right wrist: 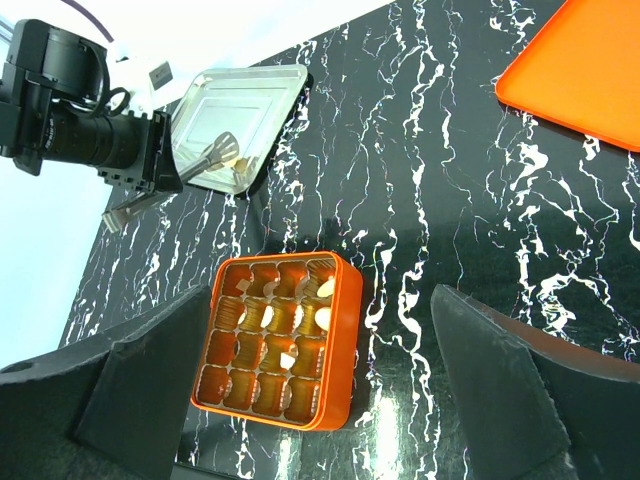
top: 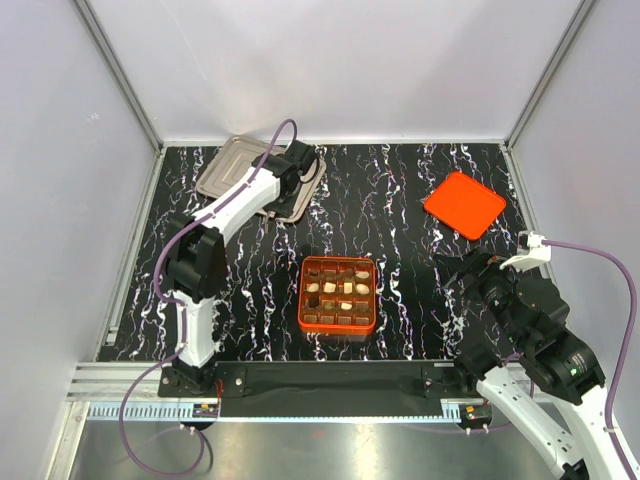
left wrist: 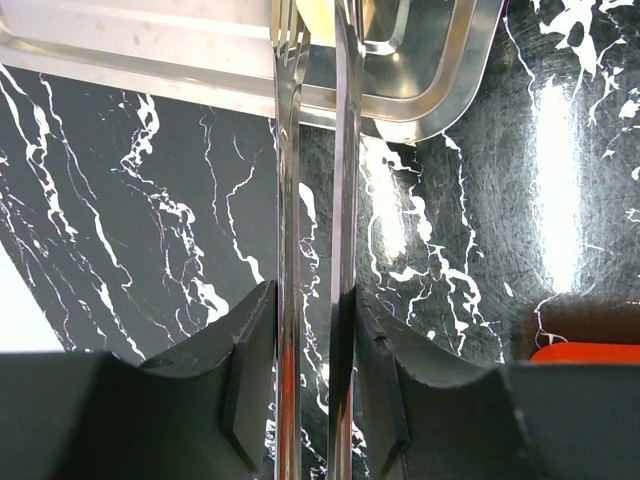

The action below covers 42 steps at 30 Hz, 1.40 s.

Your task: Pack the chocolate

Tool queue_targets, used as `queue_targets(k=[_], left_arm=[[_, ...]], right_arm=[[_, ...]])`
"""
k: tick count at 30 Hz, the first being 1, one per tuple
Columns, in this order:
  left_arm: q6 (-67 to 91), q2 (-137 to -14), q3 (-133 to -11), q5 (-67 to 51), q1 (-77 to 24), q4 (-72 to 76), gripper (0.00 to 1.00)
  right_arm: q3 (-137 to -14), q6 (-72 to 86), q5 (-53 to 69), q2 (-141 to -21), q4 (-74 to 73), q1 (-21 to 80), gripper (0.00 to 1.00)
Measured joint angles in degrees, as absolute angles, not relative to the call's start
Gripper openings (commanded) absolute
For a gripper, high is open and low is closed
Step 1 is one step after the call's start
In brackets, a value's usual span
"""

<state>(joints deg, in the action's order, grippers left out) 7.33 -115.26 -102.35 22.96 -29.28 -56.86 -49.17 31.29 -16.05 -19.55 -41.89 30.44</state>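
Observation:
The orange box [top: 338, 324] stands mid-table, and several of its brown grid cells hold small cream-white chocolates [top: 348, 288]. The box [right wrist: 340, 350] and these chocolates [right wrist: 324, 319] also show in the right wrist view. My left gripper [top: 288, 178] is shut on metal tongs [left wrist: 288, 200] and reaches over the steel tray [top: 228, 160] at the back left. A cream piece [left wrist: 318, 18] lies between the tong tips in the tray [left wrist: 440, 90]; I cannot tell whether it is gripped. My right gripper [right wrist: 330, 300] is open and empty, right of the box.
The orange lid [top: 463, 204] lies flat at the back right, also in the right wrist view [right wrist: 580, 70]. White walls stand behind and to both sides of the black marbled table. A metal rail runs along the near edge.

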Motion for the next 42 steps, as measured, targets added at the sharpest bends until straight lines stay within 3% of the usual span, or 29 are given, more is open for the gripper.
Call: queue_targets(k=[18,30,42], left_arm=[[7.9,-110.1,-105.3,22.0,-32.0,-62.7,0.36],[13.5,-88.5,-94.3,13.8,-50.9,-64.2,0.36],[22.1,-83.9,-82.8,8.6,-66.1,-63.0,0.36]], right_arm=[[-49.7,31.3,-16.0,-19.8,-41.9,30.4,1.00],[-50.6,31.4,-16.6,-19.6,-43.2,30.4,1.00],[-53.1,31.4,-19.9,-17.8,-47.2,30.4,1.00]])
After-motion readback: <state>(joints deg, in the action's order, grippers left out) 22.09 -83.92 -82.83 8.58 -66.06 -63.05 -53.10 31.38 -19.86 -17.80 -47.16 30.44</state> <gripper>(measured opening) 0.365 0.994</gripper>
